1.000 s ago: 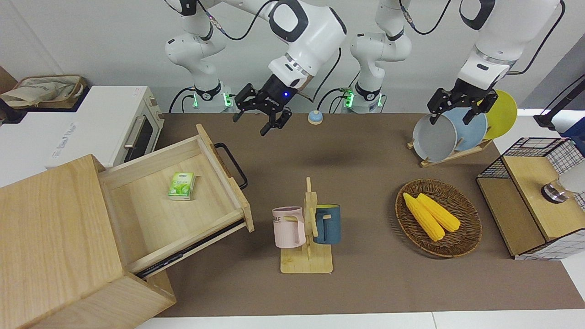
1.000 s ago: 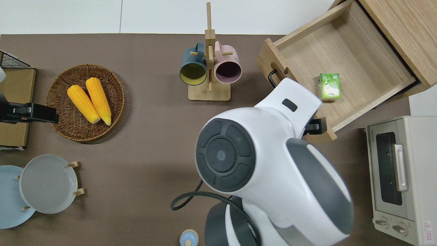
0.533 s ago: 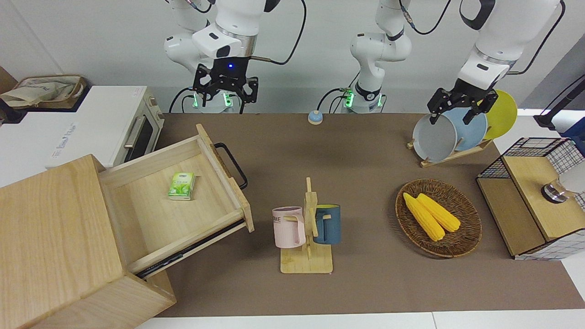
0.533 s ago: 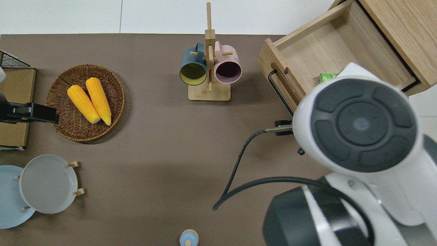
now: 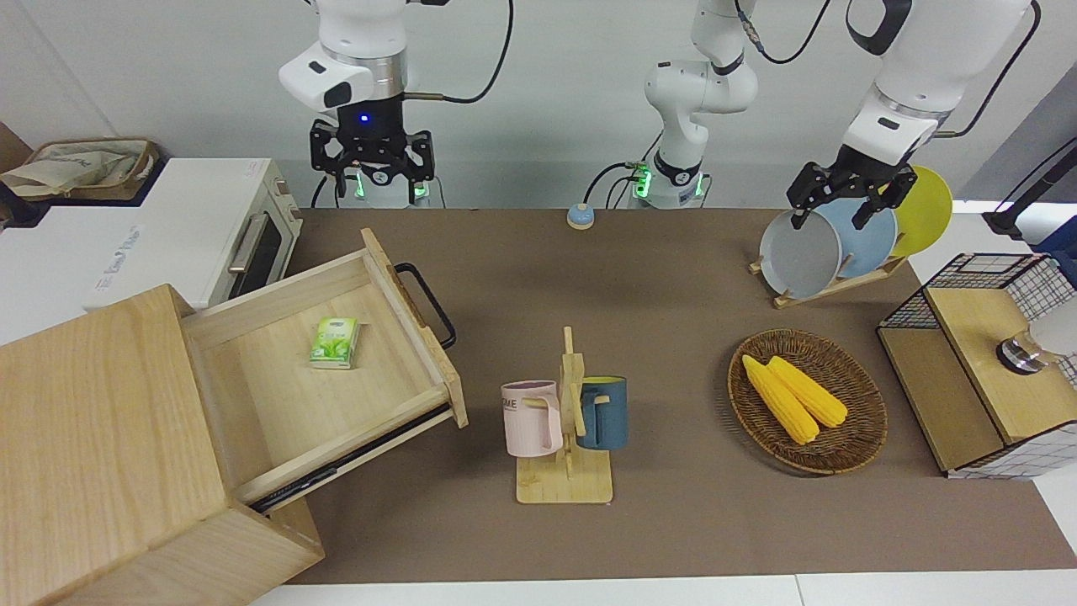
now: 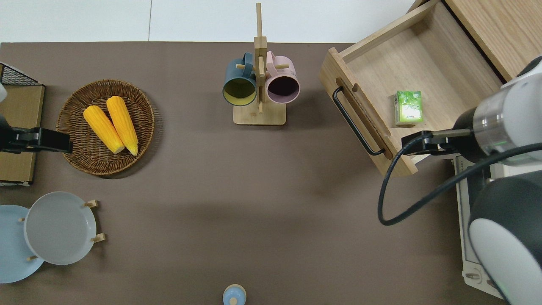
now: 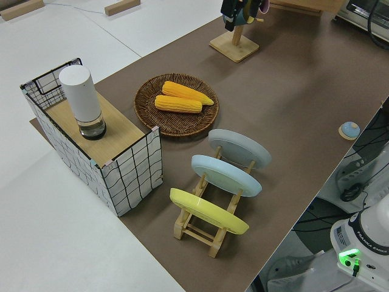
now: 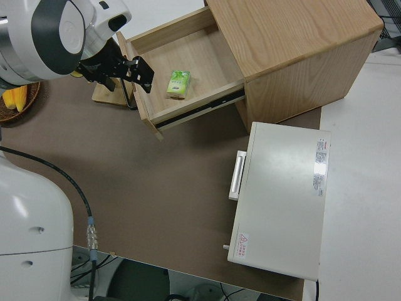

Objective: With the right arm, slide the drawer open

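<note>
Front view: the white right arm's black gripper (image 5: 371, 162) hangs raised, fingers spread wide, holding nothing. The left arm is parked. Overhead view: the wide light-wood drawer (image 6: 417, 80) stands pulled out of the pale wooden cabinet (image 6: 504, 29); bare brown table (image 6: 237, 186) adjoins its black loop handle (image 6: 355, 123).

- Tabletop (image 5: 673, 286) was covered by a brown mat.
- Pale wood cabinet (image 5: 92, 438) sat at the right arm's end, white toaster oven (image 5: 168, 231) beside it, nearer the robots.
- Mug stand (image 5: 568, 471) stood mid-table with a pink and a blue mug.
- Wicker basket (image 5: 850, 450) held two corn cobs.
- Plate rack (image 5: 829, 290) was nearer the robots than the basket.
- Wire-mesh cabinet (image 5: 968, 370) stood at the left arm's end.
- Small blue bell (image 5: 579, 216) sat near the arm bases.
</note>
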### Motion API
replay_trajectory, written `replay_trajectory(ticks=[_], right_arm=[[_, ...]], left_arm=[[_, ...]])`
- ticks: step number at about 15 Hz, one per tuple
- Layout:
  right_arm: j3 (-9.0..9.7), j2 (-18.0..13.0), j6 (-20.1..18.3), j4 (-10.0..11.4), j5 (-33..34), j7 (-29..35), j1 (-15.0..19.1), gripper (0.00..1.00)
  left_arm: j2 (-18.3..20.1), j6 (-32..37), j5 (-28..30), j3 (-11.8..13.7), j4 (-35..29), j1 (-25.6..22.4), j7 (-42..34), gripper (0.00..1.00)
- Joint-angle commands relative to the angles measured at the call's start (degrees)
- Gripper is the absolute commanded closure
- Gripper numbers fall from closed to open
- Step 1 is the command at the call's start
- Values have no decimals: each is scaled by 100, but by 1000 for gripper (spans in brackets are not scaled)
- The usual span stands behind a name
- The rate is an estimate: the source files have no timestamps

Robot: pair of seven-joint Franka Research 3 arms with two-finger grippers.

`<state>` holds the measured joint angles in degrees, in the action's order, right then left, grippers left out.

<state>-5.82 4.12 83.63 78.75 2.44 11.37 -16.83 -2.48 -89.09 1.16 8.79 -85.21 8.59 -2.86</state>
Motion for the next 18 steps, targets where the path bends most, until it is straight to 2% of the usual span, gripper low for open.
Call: replay_trajectory(ticks=[1, 9, 13, 18], right_arm=[[-358, -96, 119, 167, -507, -293, 135, 13], [-376, -35, 250, 475, -570, -768, 505, 13], [-385, 18, 198, 466, -526, -767, 610, 13], [-385, 115, 356, 457, -499, -767, 655, 13]], left_arm=[[-77, -3, -72, 97, 119, 99, -48, 5], [-77, -3, -71, 97, 119, 99, -48, 5], [-77, -3, -72, 97, 119, 99, -48, 5], [-77, -3, -71, 97, 119, 99, -48, 5]])
